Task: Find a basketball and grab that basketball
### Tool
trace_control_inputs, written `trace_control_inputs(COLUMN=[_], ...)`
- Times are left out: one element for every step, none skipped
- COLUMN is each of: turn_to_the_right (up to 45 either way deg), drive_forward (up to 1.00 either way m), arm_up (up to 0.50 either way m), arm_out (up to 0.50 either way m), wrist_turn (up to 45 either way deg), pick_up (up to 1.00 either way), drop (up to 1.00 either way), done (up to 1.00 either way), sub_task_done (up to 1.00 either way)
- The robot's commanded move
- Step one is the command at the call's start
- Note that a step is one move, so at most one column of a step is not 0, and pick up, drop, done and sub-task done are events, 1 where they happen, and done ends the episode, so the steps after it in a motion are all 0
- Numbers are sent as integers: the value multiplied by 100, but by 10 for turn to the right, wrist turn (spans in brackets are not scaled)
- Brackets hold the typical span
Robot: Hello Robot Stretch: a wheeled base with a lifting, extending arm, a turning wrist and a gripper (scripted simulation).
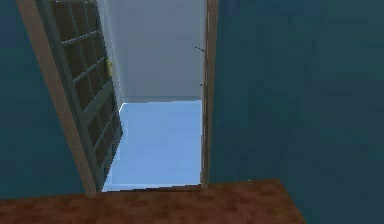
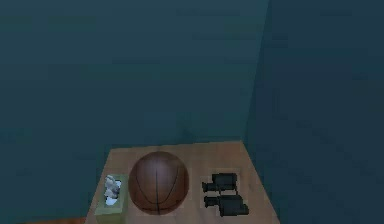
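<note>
No writing can be read on any surface. The only candidate for a label is a small pale green box with a white and grey tuft on top, and any print on it is too small to be made out.

The basketball is seen in the arm side view as a round orange-brown ball crossed by thin dark curved seams, and its upper side is lit a little brighter than its lower side. It is set on a light wooden table that is pushed into a corner of dark teal walls. On that table the ball is placed near the front edge, between the pale green box, which is just beside it toward the view's left, and a pair of small black binoculars that is laid near it toward the view's right.

In the forward view an open doorway is shown, with a paned door swung to the view's left and a pale blue floor beyond it. A teal wall is seen at the right, and a brown wood-grained surface along the bottom edge.

The state of the gripper cannot be told.
</note>
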Motion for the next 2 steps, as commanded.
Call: trace_control_inputs(turn_to_the_right=[0, 0], drive_forward=[0, 0], arm_up=[50, 38], arm_out=[0, 0], wrist_turn=[0, 0], pick_up=[0, 0], drop=[0, 0], done=[0, 0], sub_task_done=[0, 0])
